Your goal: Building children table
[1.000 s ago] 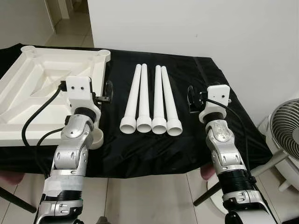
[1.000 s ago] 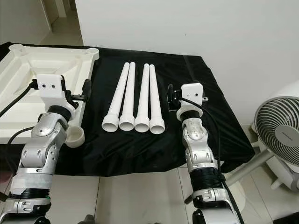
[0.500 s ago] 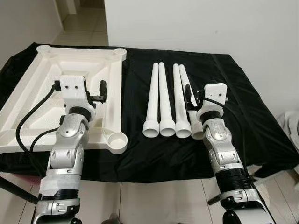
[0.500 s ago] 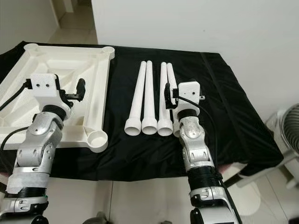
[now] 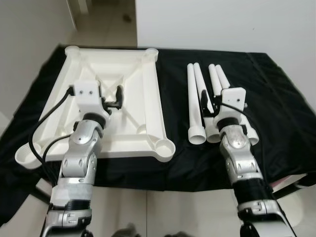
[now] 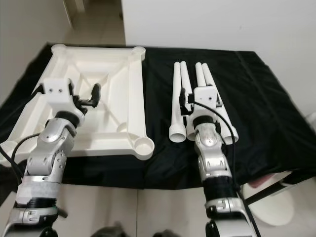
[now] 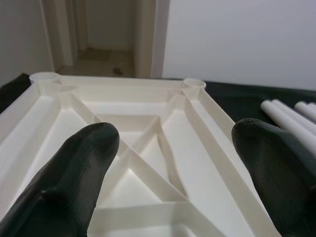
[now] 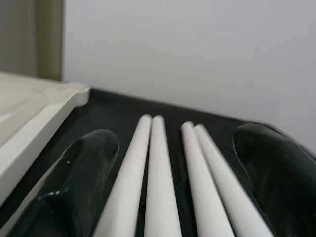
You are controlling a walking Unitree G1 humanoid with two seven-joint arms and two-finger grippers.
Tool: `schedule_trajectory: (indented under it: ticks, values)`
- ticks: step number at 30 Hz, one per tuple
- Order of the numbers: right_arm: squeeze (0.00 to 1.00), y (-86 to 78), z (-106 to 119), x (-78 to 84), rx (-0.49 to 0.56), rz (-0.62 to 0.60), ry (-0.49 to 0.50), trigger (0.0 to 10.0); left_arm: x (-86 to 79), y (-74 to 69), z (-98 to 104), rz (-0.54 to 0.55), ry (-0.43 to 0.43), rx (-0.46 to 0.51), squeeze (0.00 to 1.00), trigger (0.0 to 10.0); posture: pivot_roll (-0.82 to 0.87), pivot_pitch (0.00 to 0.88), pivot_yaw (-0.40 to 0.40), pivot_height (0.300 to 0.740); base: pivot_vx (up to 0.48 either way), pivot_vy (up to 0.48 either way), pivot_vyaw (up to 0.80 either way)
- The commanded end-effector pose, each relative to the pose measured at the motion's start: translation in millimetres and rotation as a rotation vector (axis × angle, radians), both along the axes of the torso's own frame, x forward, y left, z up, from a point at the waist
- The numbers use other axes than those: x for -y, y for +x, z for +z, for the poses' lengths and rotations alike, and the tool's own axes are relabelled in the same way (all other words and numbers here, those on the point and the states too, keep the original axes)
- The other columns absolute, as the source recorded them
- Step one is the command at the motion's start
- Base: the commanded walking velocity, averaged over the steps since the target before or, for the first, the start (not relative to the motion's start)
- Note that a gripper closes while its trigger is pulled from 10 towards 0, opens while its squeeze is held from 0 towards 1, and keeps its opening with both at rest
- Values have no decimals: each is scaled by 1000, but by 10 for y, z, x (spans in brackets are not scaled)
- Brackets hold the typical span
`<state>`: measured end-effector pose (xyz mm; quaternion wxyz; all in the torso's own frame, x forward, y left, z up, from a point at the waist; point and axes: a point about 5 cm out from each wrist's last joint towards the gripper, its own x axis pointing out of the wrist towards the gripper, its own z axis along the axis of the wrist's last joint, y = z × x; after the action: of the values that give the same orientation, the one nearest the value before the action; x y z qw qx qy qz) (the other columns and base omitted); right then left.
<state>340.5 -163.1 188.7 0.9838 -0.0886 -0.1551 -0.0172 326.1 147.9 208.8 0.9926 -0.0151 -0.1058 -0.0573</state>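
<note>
The right tool (image 8: 173, 182) has been brought, spread wide, over the four legs (image 5: 197, 106) at 2 o'clock (nothing gripped); the left tool (image 7: 173, 168), also wide, hovers above the upturned top (image 5: 143, 98).

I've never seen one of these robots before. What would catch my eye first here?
Probably the big white tabletop, lying underside up on the black cloth, with the left gripper open above its ribs. Beside it, to the right, four white legs lie in a row, and the right gripper hangs open just over them.
</note>
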Motion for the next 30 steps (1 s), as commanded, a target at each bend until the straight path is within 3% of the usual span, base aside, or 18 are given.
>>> schedule_trajectory:
  ticks: [1,25,30]
  values:
    - [0,3,14,-68,5,20,-7,10000,-77,-17,-26,30,14,-7,0,10000,179,54,-34,740,0,0,0]
    - [0,21,31,-86,8,28,-10,10000,-54,-25,-7,6,52,10,0,10000,182,48,-43,740,0,0,0]
    - [0,27,30,-90,7,30,-11,10000,-55,-14,-11,5,51,7,0,10000,182,42,-43,740,0,-277,0]
